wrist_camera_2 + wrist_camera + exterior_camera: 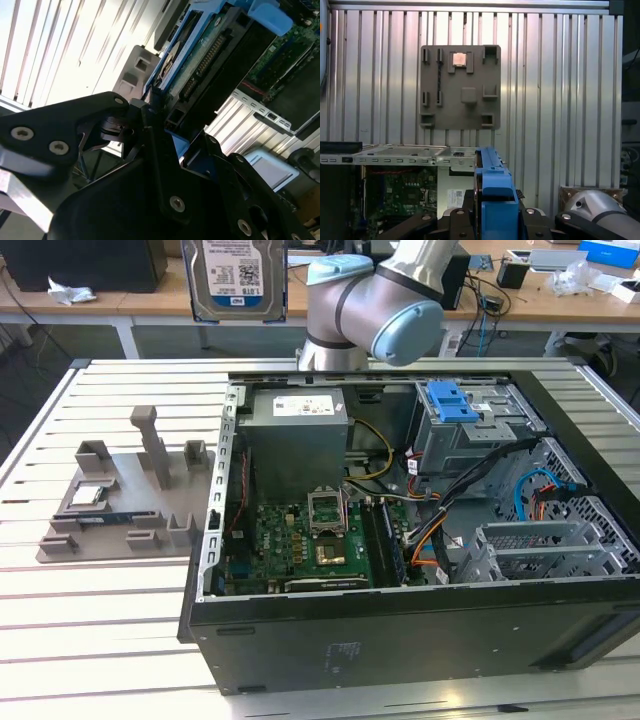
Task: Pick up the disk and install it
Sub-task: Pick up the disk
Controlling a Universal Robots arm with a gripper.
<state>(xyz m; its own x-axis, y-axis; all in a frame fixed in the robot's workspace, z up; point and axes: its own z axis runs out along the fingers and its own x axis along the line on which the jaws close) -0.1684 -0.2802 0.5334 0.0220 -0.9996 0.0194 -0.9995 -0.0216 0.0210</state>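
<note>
Above the far side of the slatted table (100, 620), clear of the open computer case (400, 625): the disk (233, 280), long axis upright, labelled face turned to the exterior view. Gripper (155, 107): fingers pressed onto the disk's blue frame in the second wrist view, pinching it at one end. Case contents: motherboard (300, 540), power supply (297, 440), drive cage carrying a blue caddy (450, 400). Grey fixture plate (120, 530), at the exterior view's left: holds a small square chip (85, 494).
</note>
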